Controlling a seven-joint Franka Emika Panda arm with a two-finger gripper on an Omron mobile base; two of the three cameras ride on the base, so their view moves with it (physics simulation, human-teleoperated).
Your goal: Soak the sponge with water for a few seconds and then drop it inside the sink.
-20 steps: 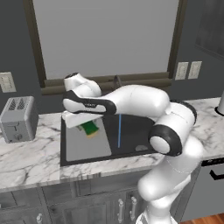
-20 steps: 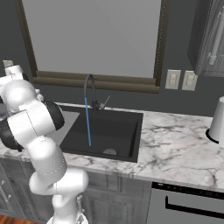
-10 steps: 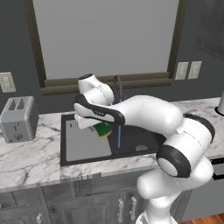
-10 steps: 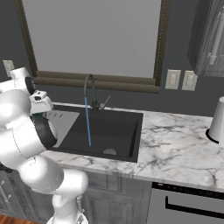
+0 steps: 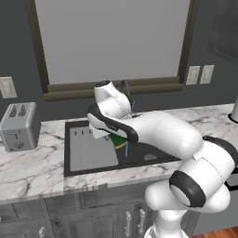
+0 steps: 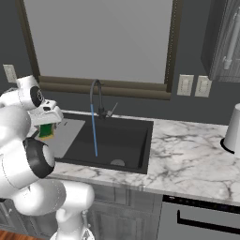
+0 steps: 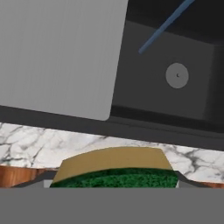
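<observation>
The white marble worktop [image 6: 197, 159] runs along the wall, with the sink [image 6: 123, 140] let into it: a large dark charcoal basin with a round drain [image 7: 177, 75] in its floor and a light grey drainboard panel [image 5: 90, 151] on its left part. A silver toaster [image 5: 19, 126] stands on the worktop well to the left of the sink. From the dark gooseneck faucet [image 6: 96, 93] the water [image 6: 94, 133] falls as a thin straight blue stream into the basin.

The sponge [image 7: 114, 171] is a small block, yellow in the body with a rough green scouring face. It is held in the air over the sink, near the stream but to the drainboard side of it; whether it touches the water cannot be told. In the left base view only a green and yellow corner of it shows under the arm, and in the right base view it is a small patch below the hand.

The gripper [image 6: 47, 123] has its jaws closed on the sponge. Grey parts of the fingers show on either side of the sponge in the hand view, where the grey band of the gripper cuts the block off.
</observation>
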